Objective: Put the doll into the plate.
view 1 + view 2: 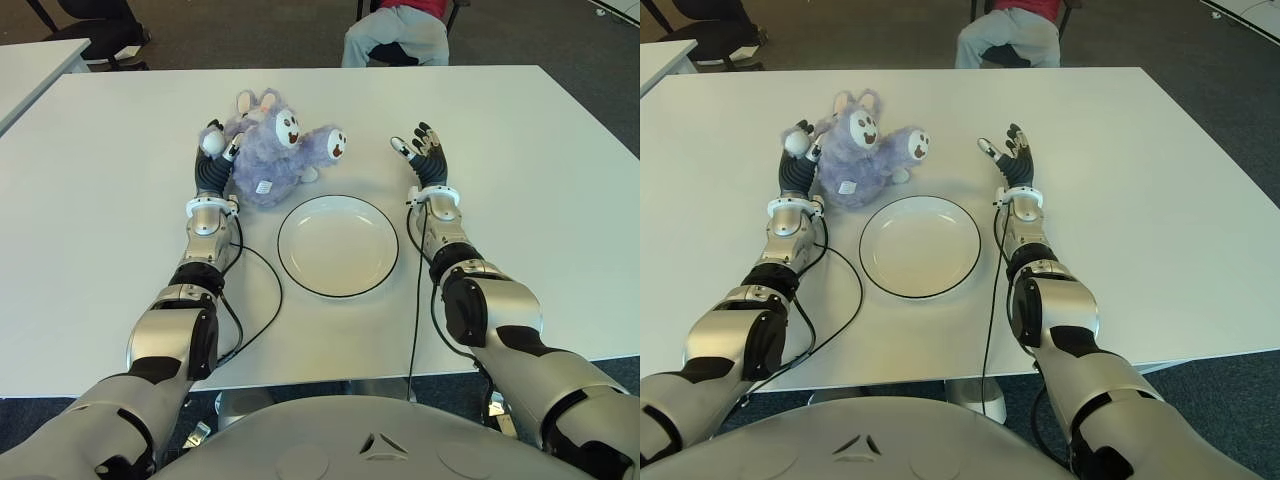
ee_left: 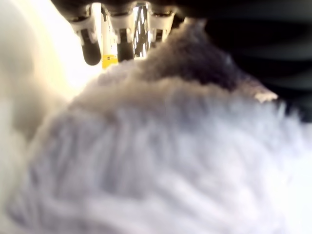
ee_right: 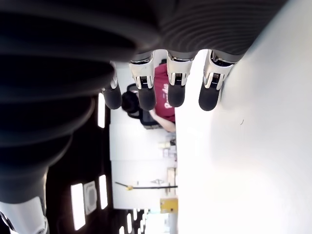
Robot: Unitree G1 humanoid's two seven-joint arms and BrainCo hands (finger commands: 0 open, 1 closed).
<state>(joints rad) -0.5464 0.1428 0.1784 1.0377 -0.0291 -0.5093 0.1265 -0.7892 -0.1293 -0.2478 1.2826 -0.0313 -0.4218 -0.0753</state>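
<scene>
L hand point(image 1: 213, 150) is being pressed against the side of the purple plush doll point(image 1: 272, 150), fingers uncurled, nothing gripped yet, prob. for a sideways hold. Doll is sitting on the table point(image 1: 520, 200) just behind the empty plate point(image 1: 338, 245), not in it. R hand point(image 1: 425, 152) is being held open beside the plate, idle.

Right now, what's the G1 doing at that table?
The left hand is pressed against the fluffy purple plush doll, which sits on the white table just beyond the empty white black-rimmed plate; whether it grips yet is unclear. The right hand is open, right of the doll. A seated person is at the far side.
</scene>
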